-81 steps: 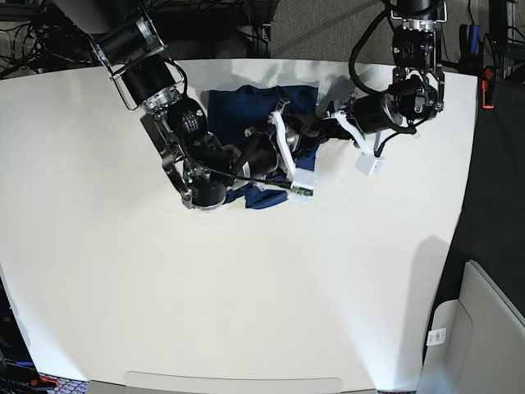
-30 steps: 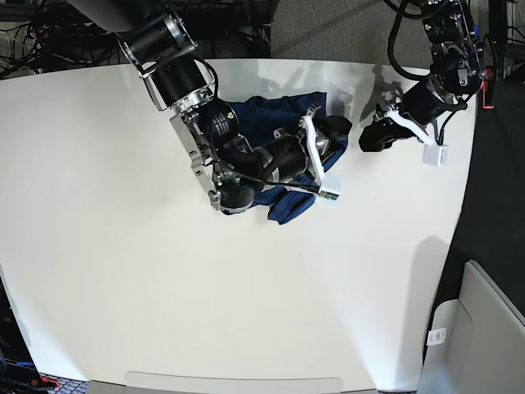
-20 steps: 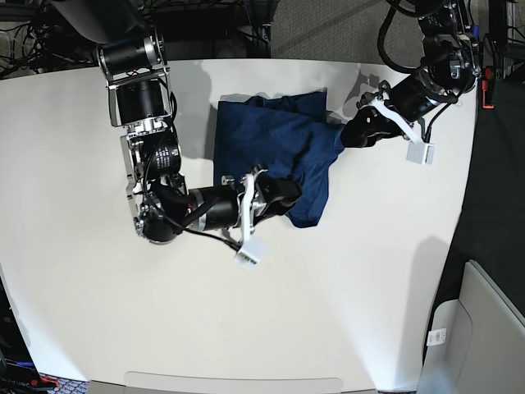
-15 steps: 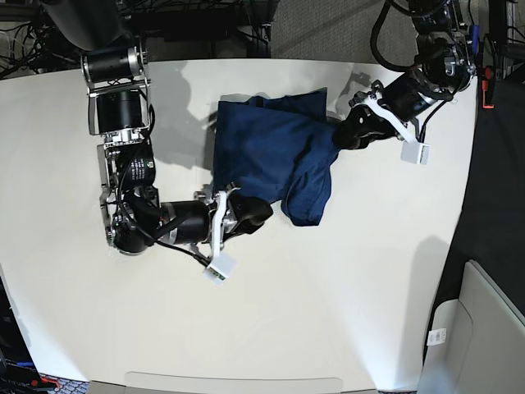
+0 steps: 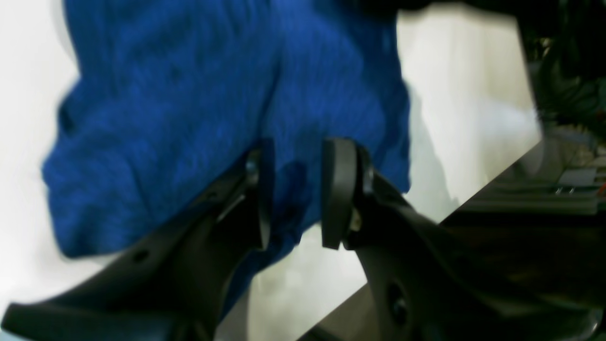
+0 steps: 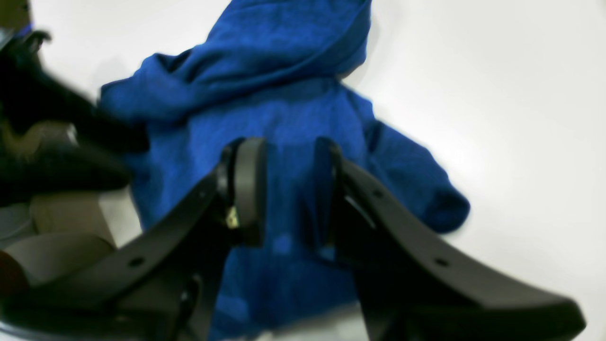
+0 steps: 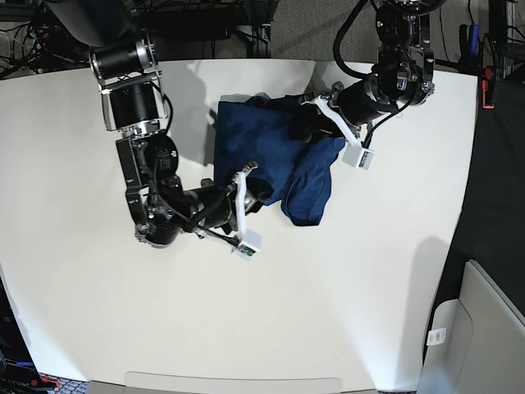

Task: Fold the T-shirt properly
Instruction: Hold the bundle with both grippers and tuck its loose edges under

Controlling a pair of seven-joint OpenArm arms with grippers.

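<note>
Shirt (image 7: 275,160) lies bunched on the white bench (image 7: 246,320), toward the far middle of it in the base view, a dark blue mass with a roughly straight left edge, a rumpled top and a rounded lobe hanging down at its lower right. The right arm reaches in from the base view's left, and the right tool (image 7: 250,182) sits at the shirt's lower left edge. In the right wrist view the right tool (image 6: 284,189) has its two black jaws standing a narrow gap apart, with blue cloth filling the space between them; whether the pads actually pinch the fabric or only frame it cannot be told, as the view is blurred. Past the jaws the shirt (image 6: 284,109) rises in a heap with a folded ridge across its top and a rounded end poking out to the right onto the bench (image 6: 497,94). The left arm comes in from the base view's upper right, and the left tool (image 7: 308,127) is at the shirt's upper right corner. In the left wrist view the left tool (image 5: 293,189) also shows a narrow gap between its jaws, with the shirt (image 5: 213,104) behind and between them and its lower edge dropping just past the tips; again a grip cannot be told from the blur. The bench (image 5: 454,94) shows pale to the right of the cloth.
</note>
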